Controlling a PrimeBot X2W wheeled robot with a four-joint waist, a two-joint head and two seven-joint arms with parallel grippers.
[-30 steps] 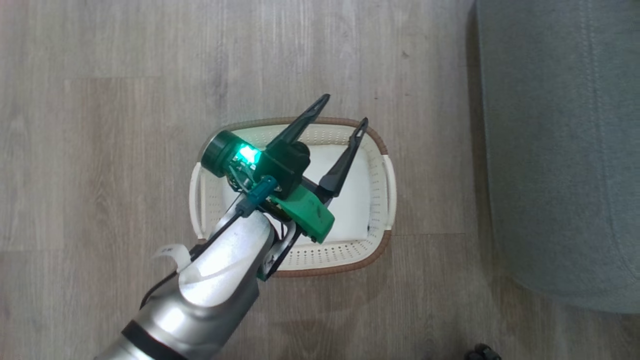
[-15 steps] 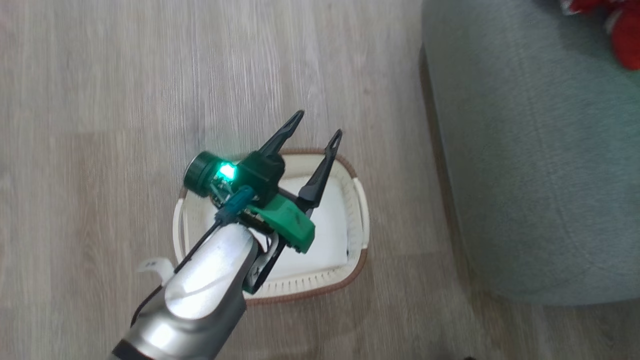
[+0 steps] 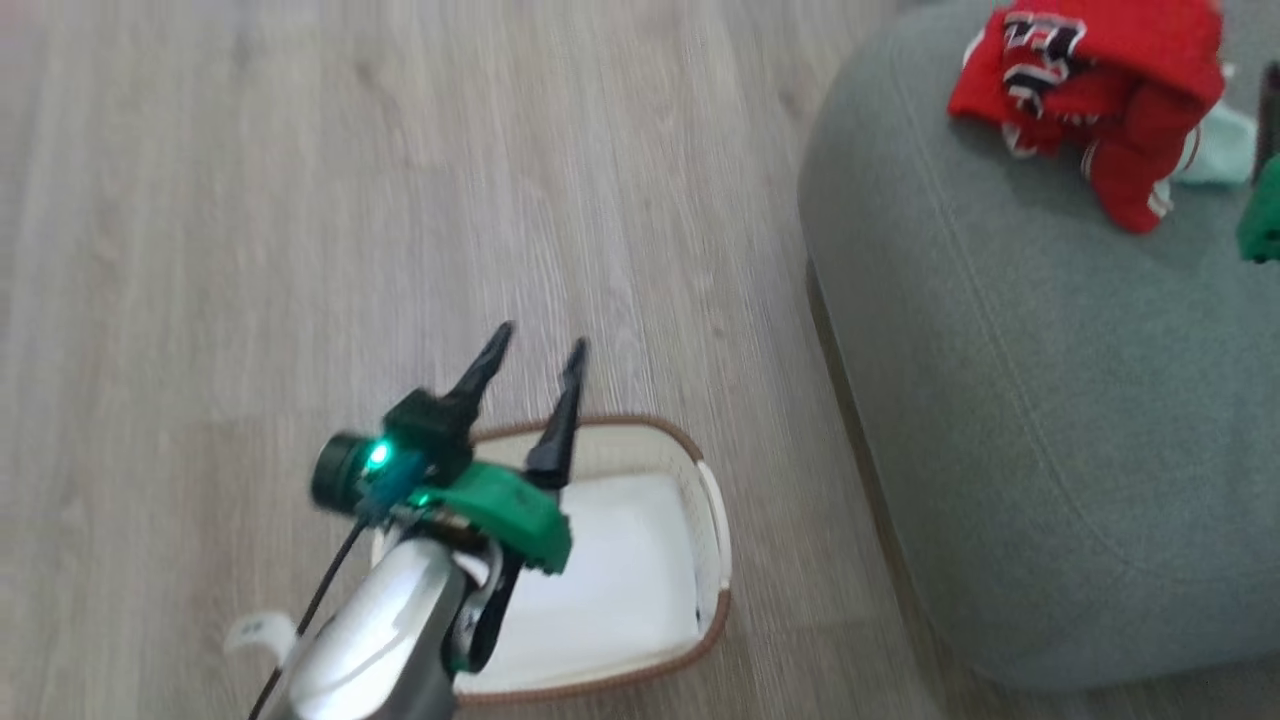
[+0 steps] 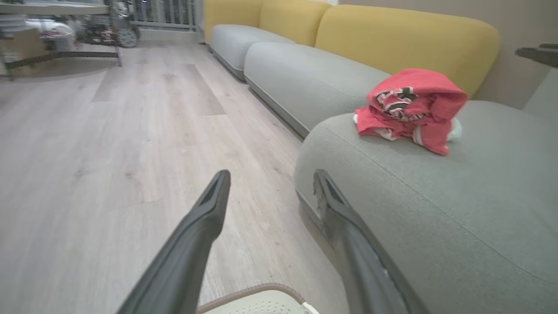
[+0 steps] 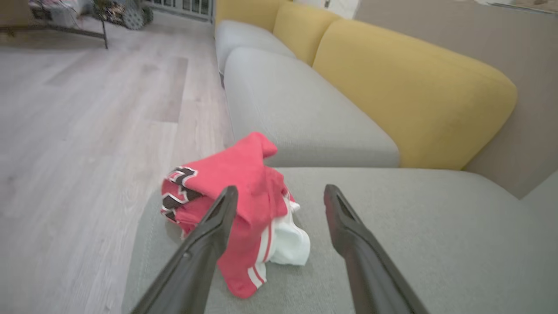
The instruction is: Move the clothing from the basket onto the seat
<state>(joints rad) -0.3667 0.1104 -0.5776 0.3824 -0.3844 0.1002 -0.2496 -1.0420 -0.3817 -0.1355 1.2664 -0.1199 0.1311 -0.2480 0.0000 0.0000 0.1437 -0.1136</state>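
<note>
My left arm reaches in from the lower left, silver forearm angled up over the basket (image 3: pixel 712 520); the left gripper (image 3: pixel 540 340) hangs above the basket's far rim with its two fingers spread and nothing between them. Inside the basket lies only a flat white pad (image 3: pixel 620 580); the wooden floor (image 3: pixel 300 200) runs all round it. To the right stands the grey-green seat (image 3: pixel 1000 400), well apart from the basket; the clothing (image 3: pixel 1090 90) sits bunched in a red heap near the seat's far corner, a pale piece (image 3: pixel 1215 150) tucked just beside it.

The left wrist view looks along the open left gripper (image 4: pixel 271 174) past the basket's rim (image 4: pixel 261 288) and adds yellow backrests (image 4: pixel 405 39) behind the seat (image 4: pixel 436 209) and clothing (image 4: pixel 409 104).

The right wrist view gives the right gripper (image 5: pixel 281 189) above the seat (image 5: pixel 414 226), fingers wide apart and holding nothing; one finger crosses in front of the clothing (image 5: pixel 235 170), whether touching I cannot tell; the pale piece (image 5: pixel 285 244) shows white under the red.
</note>
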